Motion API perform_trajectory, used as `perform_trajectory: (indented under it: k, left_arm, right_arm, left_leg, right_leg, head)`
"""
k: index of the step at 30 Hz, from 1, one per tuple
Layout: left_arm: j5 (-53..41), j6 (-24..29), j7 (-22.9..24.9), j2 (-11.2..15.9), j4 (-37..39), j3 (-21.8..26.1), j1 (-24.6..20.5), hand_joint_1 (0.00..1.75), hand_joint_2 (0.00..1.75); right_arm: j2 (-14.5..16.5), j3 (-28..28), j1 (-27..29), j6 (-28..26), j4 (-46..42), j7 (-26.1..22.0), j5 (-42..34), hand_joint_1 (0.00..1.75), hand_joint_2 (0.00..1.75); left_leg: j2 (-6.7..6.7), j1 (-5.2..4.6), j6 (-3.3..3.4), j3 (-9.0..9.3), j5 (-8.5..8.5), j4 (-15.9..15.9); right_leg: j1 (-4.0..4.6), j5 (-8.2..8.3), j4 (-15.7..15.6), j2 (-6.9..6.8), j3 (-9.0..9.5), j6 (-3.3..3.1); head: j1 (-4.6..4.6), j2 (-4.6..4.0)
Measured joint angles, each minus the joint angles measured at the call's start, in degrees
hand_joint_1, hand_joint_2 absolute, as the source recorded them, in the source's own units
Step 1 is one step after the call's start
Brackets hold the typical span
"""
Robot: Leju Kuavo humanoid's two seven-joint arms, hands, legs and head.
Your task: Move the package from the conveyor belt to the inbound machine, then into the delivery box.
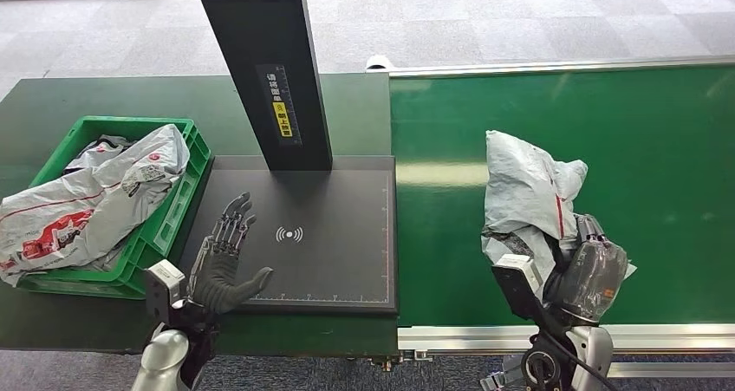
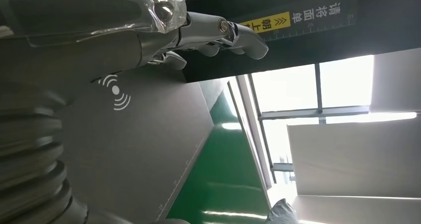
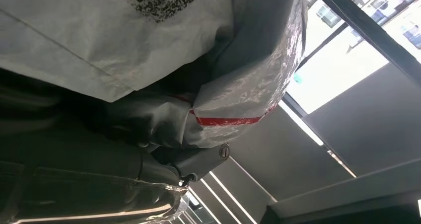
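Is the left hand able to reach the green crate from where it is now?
Probably yes. The left hand hovers open over the scanner pad, right beside the green crate, with nothing between them. Grey packages already fill much of the crate.

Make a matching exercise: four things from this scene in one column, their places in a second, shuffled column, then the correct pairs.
Things
1. grey package
2. left hand
3. green crate
4. yellow label

Places
A. on the black upright post
B. over the dark scanner pad, fingers spread
C. over the green conveyor belt, held by the right hand
D. beside the scanner pad, full of grey bags

Pairs: 1-C, 2-B, 3-D, 4-A
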Motion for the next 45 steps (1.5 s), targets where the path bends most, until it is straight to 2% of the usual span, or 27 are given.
perform_trajectory:
  k: [3, 5, 9, 12, 14, 18, 23, 29, 33, 42, 45]
  left_arm:
    - [0.0, 0.1, 0.0, -0.1, 0.1, 0.0, -0.4, 0.00, 1.75]
    - [0.1, 0.0, -0.1, -0.1, 0.4, -0.1, -0.8, 0.00, 1.75]
    - [0.1, -0.1, -0.4, 0.0, 1.2, -0.3, -1.9, 0.00, 1.75]
    - [0.1, -0.2, -0.8, 0.0, 2.0, -0.3, -2.7, 0.00, 1.75]
    - [0.1, -0.3, -0.9, 0.1, 2.6, -0.4, -3.2, 0.00, 1.75]
    - [0.4, -0.2, -1.2, 0.6, 3.6, -0.9, -3.6, 0.00, 1.75]
    - [0.6, -0.2, -1.3, 1.1, 4.6, -1.3, -3.7, 0.00, 1.75]
    - [1.1, -0.4, -1.9, 1.4, 6.6, -2.1, -5.6, 0.00, 1.75]
    - [1.8, 0.1, -1.9, 1.5, 7.7, -2.7, -6.8, 0.00, 1.75]
    - [1.9, 0.3, -1.9, 1.8, 8.6, -2.8, -6.8, 0.00, 1.75]
    - [2.2, 0.4, -1.9, 1.9, 8.6, -2.8, -6.8, 0.00, 1.75]
  right_arm:
    - [0.2, 1.4, 0.0, 1.0, -0.5, -1.1, 2.1, 1.75, 1.75]
    - [0.1, 3.5, -0.2, 3.9, -0.4, -1.5, 4.1, 1.75, 1.75]
    - [-0.5, 10.4, -1.6, 16.0, 1.4, -0.8, 6.7, 1.75, 1.75]
    - [-1.0, 16.0, -3.2, 25.2, 5.0, -0.5, 5.3, 1.75, 1.75]
    - [-1.6, 19.7, -4.3, 29.4, 7.9, -0.5, 3.3, 1.75, 1.75]
    - [-3.2, 24.7, -5.9, 33.4, 12.3, -1.5, -1.2, 1.75, 1.75]
    - [-4.6, 27.7, -6.8, 34.3, 15.0, -2.2, -2.8, 1.75, 1.75]
    - [-6.0, 31.3, -7.9, 46.6, 16.2, -12.7, -15.3, 1.75, 1.75]
    - [-6.6, 33.3, -8.5, 48.9, 15.8, -16.1, -21.1, 1.75, 1.75]
    - [-7.6, 34.5, -8.9, 49.4, 14.8, -16.3, -22.5, 1.75, 1.75]
    - [-7.6, 34.3, -8.8, 48.6, 13.9, -16.6, -25.6, 1.75, 1.75]
  left_leg:
    - [-0.01, 0.00, 0.00, 0.00, 0.01, 0.0]
    - [0.00, 0.00, -0.01, -0.01, 0.01, 0.0]
    - [0.00, 0.00, -0.01, -0.01, 0.02, 0.0]
    - [-0.02, 0.00, -0.01, -0.01, 0.03, 0.0]
    - [-0.03, 0.00, -0.01, -0.01, 0.03, 0.0]
    - [-0.03, 0.00, 0.00, -0.03, 0.01, 0.0]
    - [-0.03, -0.01, 0.00, -0.03, 0.01, 0.0]
    - [-0.05, 0.00, 0.00, -0.02, 0.02, 0.0]
    - [-0.04, 0.00, 0.00, -0.02, 0.02, 0.0]
    - [-0.05, -0.01, 0.01, -0.05, 0.01, 0.1]
    - [-0.05, 0.00, 0.01, -0.06, 0.01, 0.1]
  right_leg:
    - [0.00, 0.00, 0.0, 0.00, 0.01, 0.00]
    - [0.01, 0.00, 0.0, 0.00, 0.01, 0.00]
    - [0.02, 0.00, 0.0, 0.00, 0.01, 0.00]
    - [0.02, 0.00, 0.0, -0.01, 0.01, 0.00]
    - [0.02, 0.00, 0.0, -0.01, 0.00, 0.00]
    - [0.01, -0.01, 0.0, -0.01, 0.00, 0.01]
    - [0.00, -0.01, 0.0, -0.01, 0.00, 0.01]
    - [0.01, 0.00, 0.0, -0.02, 0.01, 0.01]
    - [0.02, 0.00, 0.0, -0.01, 0.01, 0.01]
    - [0.01, 0.00, 0.0, -0.02, 0.01, 0.01]
    - [0.01, 0.00, 0.0, -0.02, 0.01, 0.01]
  head:
    - [0.01, 0.01]
    - [0.00, 0.01]
    - [0.01, 0.02]
    - [0.00, 0.02]
    - [0.00, 0.01]
    - [0.01, 0.02]
    - [0.01, 0.02]
    - [0.01, 0.01]
    - [0.00, 0.02]
    - [0.01, 0.02]
    - [0.01, 0.02]
